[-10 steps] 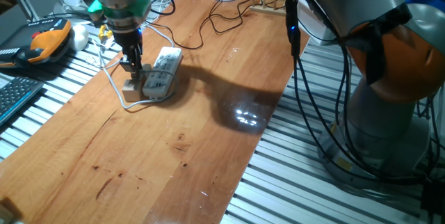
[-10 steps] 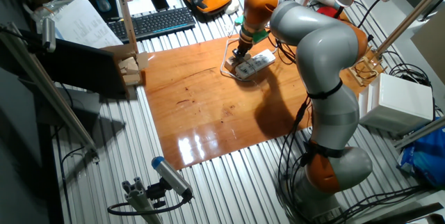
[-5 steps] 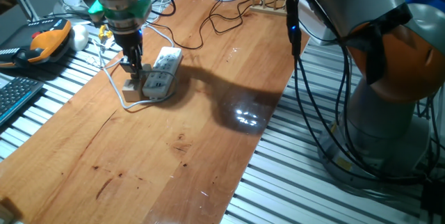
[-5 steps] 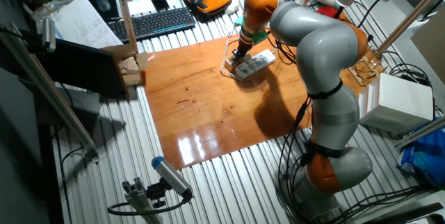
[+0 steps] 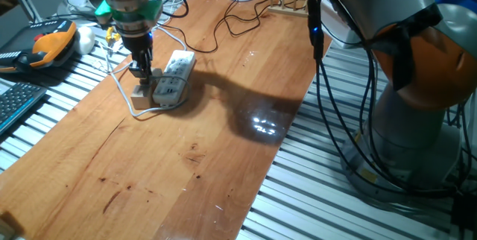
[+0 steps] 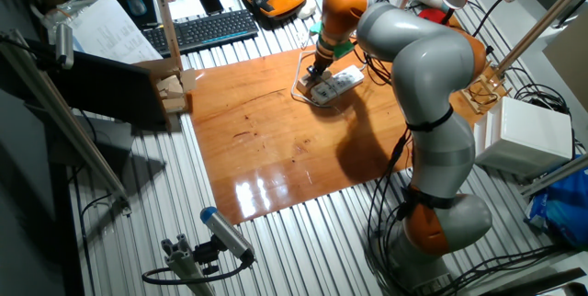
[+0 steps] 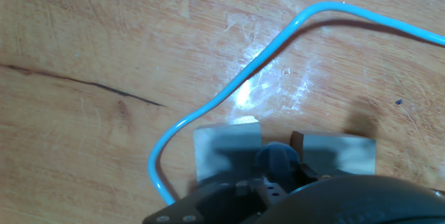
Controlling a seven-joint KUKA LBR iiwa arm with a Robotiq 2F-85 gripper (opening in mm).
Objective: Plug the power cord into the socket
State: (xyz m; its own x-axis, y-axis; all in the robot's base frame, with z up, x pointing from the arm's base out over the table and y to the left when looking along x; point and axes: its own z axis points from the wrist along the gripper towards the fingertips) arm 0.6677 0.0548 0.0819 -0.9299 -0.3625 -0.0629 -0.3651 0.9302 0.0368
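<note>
Fixed view first, reading left to right: the gripper [image 5: 141, 71] is standing low at the left end of the socket [image 5: 173, 78], directly over two small tan cubes [image 5: 141, 91] that are sitting against the strip's near corner. The cubes appear to be serving as stops, bracing the strip so it does not slide under a push. The socket's white cable [image 5: 123, 91] is looping round that same corner on the table [image 5: 186, 158]. Further right, the power cord [image 5: 238, 22] is winding across the far part of the board. Whether its plug is in the fingers cannot be told; the plug itself is not identifiable in any view.

From the other fixed view, the arm is reaching over the socket [image 6: 334, 85] with the gripper [image 6: 315, 73] pointing straight down, a posture suited to vertical insertion.

Hand view is showing the cable [image 7: 229, 92] curving over bare wood above the cubes [image 7: 227, 151]; a dark rounded part is sitting between them. Finger opening cannot be judged.
</note>
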